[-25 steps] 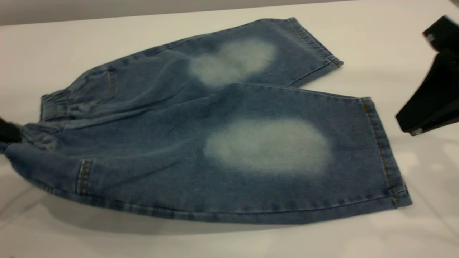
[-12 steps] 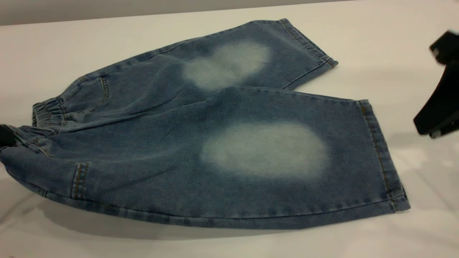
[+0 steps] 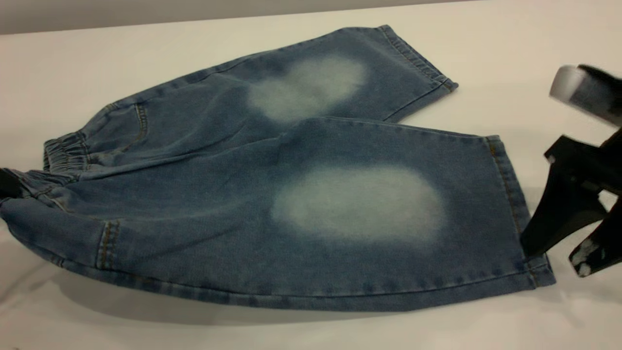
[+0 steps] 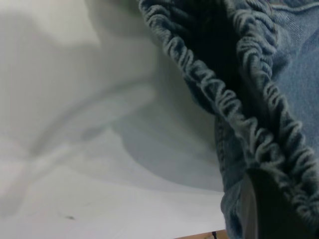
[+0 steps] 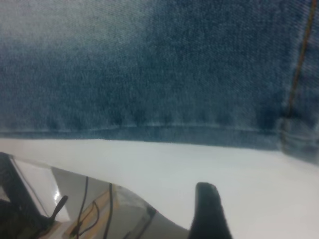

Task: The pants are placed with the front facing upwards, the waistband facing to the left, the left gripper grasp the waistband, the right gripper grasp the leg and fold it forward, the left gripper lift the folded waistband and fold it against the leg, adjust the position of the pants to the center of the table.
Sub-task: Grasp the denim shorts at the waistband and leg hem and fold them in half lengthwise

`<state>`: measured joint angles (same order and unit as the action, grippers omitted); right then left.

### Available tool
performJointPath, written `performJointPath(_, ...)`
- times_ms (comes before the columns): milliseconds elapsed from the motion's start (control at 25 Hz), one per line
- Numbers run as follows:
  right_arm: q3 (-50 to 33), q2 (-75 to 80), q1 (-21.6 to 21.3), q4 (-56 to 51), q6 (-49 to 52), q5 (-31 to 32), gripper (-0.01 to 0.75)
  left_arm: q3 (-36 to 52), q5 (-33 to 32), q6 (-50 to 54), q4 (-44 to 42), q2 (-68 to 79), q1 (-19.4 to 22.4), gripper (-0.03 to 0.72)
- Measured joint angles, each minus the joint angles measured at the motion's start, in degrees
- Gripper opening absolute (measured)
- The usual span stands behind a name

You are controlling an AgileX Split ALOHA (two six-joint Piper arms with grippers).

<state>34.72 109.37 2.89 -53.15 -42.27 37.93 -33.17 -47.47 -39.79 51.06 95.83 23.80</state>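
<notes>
White table [image 3: 495, 43] fills the scene, grey wall strip along the far edge. Right gripper [image 3: 559, 255] sits at the near-right corner of the pants [image 3: 218, 194], jaws spread apart, one black finger touching or just over the hem of the leg [image 3: 359, 204], the other white-chipped tip off the cloth above bare table; nothing held. Right wrist view adds the close-up: hem seam, orange stitching, one dark fingertip [image 5: 208, 209] over the table just beside the hem, not on denim.

Left gripper [image 3: 7, 183] barely shows at the exterior view's left edge, a dark bit at the waistband [image 3: 63, 155]. Left wrist view shows what the exterior misses: ruffled elastic band [image 4: 239, 99] raised off the table with a shadow under it, a dark jaw against the gathers. Clamped or not, can't tell.

Pants lie flat, front up, waistband left, both legs fanned right, oval patch on the near leg.
</notes>
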Motion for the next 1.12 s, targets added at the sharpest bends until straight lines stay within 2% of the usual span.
performJointPath(280,0.0,5.0,0.0,-2.5,-2.4,-4.7,0.418,0.0,0.1,0.0,0.1,0.0,0.0,0.117)
performJointPath(560,0.0,5.5,0.0,-6.5,-5.6,-5.4,0.416,0.0,0.1,0.0,0.4,0.0,0.0,0.117)
performJointPath(1120,2.3,9.6,0.0,-15.8,-16.3,-0.5,0.414,0.0,-0.3,-0.3,1.3,0.0,0.0,0.117)
